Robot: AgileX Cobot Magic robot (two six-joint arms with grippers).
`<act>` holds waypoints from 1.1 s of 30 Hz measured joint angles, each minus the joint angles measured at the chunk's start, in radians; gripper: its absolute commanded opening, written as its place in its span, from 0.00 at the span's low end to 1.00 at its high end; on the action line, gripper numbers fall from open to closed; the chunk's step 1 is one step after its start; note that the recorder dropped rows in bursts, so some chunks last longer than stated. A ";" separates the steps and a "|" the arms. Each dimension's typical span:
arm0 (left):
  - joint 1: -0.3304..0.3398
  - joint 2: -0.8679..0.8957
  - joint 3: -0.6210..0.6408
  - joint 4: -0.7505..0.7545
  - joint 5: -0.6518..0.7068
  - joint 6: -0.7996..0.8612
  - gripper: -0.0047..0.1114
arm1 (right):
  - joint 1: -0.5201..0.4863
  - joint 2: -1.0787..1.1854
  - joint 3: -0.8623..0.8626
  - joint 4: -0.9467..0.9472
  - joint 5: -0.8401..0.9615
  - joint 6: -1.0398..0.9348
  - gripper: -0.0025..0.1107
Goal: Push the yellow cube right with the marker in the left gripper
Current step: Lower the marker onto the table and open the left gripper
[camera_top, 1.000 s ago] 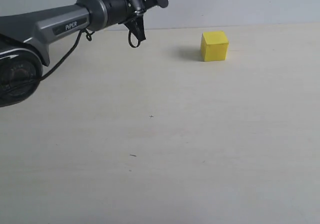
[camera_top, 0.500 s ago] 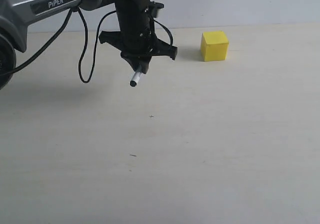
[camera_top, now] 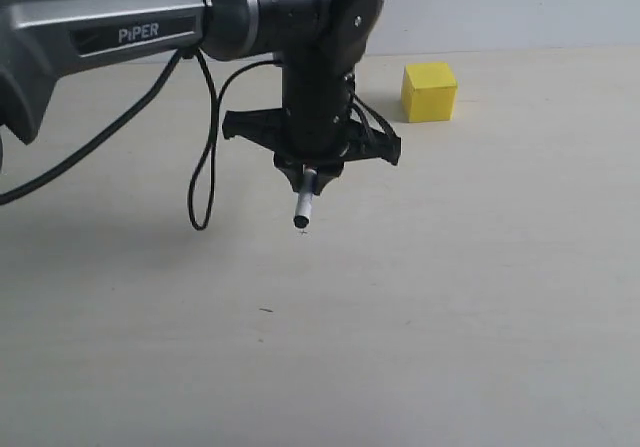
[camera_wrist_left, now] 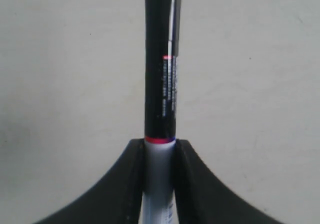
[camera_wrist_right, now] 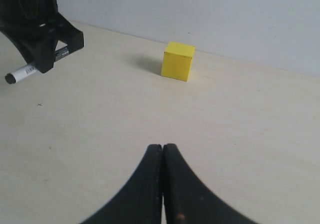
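Note:
The yellow cube (camera_top: 429, 91) sits on the table near the back wall, also visible in the right wrist view (camera_wrist_right: 178, 60). My left gripper (camera_top: 310, 172) hangs left of and nearer than the cube, well apart from it, shut on the marker (camera_top: 303, 207). The marker's white barrel and black end poke down just above the table. In the left wrist view the fingers (camera_wrist_left: 134, 174) clamp the white barrel, and the black cap of the marker (camera_wrist_left: 160, 83) runs out past the left gripper (camera_wrist_left: 160, 143). My right gripper (camera_wrist_right: 162, 148) is shut with nothing in it.
A loose black cable (camera_top: 205, 167) loops down from the left arm (camera_top: 120, 27). The pale tabletop (camera_top: 450, 297) meets a grey wall (camera_top: 520, 7) just behind the cube. The left gripper and marker (camera_wrist_right: 22, 73) appear at the edge of the right wrist view.
The left arm has swung down and to the right with the marker, coming closer to the table and to the camera. The cube has not moved.

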 measured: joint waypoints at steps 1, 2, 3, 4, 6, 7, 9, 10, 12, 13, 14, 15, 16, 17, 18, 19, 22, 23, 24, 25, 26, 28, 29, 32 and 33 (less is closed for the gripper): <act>-0.010 0.000 0.008 0.004 0.000 -0.018 0.04 | 0.000 0.000 0.000 0.000 0.000 0.000 0.02; -0.016 0.000 0.013 0.011 0.000 -0.034 0.04 | 0.000 0.000 0.000 0.000 0.000 0.000 0.02; -0.018 0.000 0.017 0.018 0.000 -0.046 0.04 | 0.000 0.000 0.000 0.000 0.000 0.000 0.02; -0.018 0.000 0.017 0.023 0.000 -0.055 0.04 | 0.000 0.000 0.000 0.000 0.000 0.000 0.02; -0.018 0.000 0.017 0.035 0.000 -0.068 0.04 | 0.000 0.000 0.000 0.000 0.000 0.000 0.02; -0.018 0.000 0.017 0.037 0.000 -0.077 0.04 | 0.000 0.000 0.000 0.000 0.000 0.000 0.02; -0.018 0.000 0.017 0.037 0.000 -0.088 0.04 | 0.000 0.000 0.000 0.000 0.000 0.000 0.02; -0.018 0.000 0.017 0.034 0.000 -0.093 0.04 | 0.000 0.000 0.000 0.000 0.000 0.000 0.02; -0.020 0.000 0.017 0.025 -0.004 -0.103 0.04 | 0.000 0.000 0.000 0.000 0.000 0.000 0.02; -0.020 -0.001 0.017 0.019 -0.013 -0.108 0.04 | 0.000 0.000 0.000 0.000 0.000 0.000 0.02; -0.020 -0.001 0.017 0.017 -0.019 -0.114 0.04 | 0.000 0.000 0.000 0.000 0.000 0.000 0.02; -0.020 -0.001 0.017 0.015 -0.027 -0.118 0.04 | 0.000 0.000 0.000 0.000 0.000 0.000 0.02; -0.020 -0.003 0.017 0.013 -0.033 -0.126 0.04 | 0.000 0.000 0.000 0.000 0.000 0.000 0.02; -0.020 -0.003 0.017 0.013 -0.036 -0.130 0.04 | 0.000 0.000 0.000 0.000 0.000 0.000 0.02; -0.020 -0.006 0.019 0.013 -0.038 -0.133 0.04 | 0.000 0.000 0.000 0.000 0.000 0.000 0.02; -0.020 -0.010 0.027 0.013 -0.046 -0.136 0.04 | 0.000 0.000 0.000 0.000 0.000 0.000 0.02; -0.020 -0.036 0.068 0.015 -0.061 -0.142 0.04 | 0.000 0.000 0.000 0.000 0.000 0.000 0.02; -0.020 -0.047 0.086 0.015 -0.068 -0.147 0.04 | 0.000 0.000 0.000 0.000 0.000 0.000 0.02; -0.020 -0.060 0.111 0.017 -0.082 -0.155 0.04 | 0.000 0.000 0.000 0.000 0.000 0.000 0.02; -0.020 -0.072 0.137 0.017 -0.099 -0.160 0.04 | 0.000 0.000 0.000 0.000 0.000 0.000 0.02; -0.020 -0.084 0.164 0.017 -0.117 -0.164 0.04 | 0.000 0.000 0.000 0.000 0.000 0.000 0.02; -0.018 -0.101 0.213 0.005 -0.168 -0.168 0.04 | 0.000 0.000 0.000 0.000 0.000 0.000 0.02; -0.018 -0.103 0.230 -0.003 -0.186 -0.170 0.04 | 0.000 0.000 0.000 0.000 0.000 0.000 0.02; -0.016 -0.105 0.280 -0.026 -0.238 -0.178 0.04 | 0.000 0.000 0.000 0.000 0.000 0.000 0.02; -0.016 -0.105 0.291 -0.029 -0.254 -0.181 0.04 | 0.000 0.000 0.000 0.000 0.000 0.000 0.02</act>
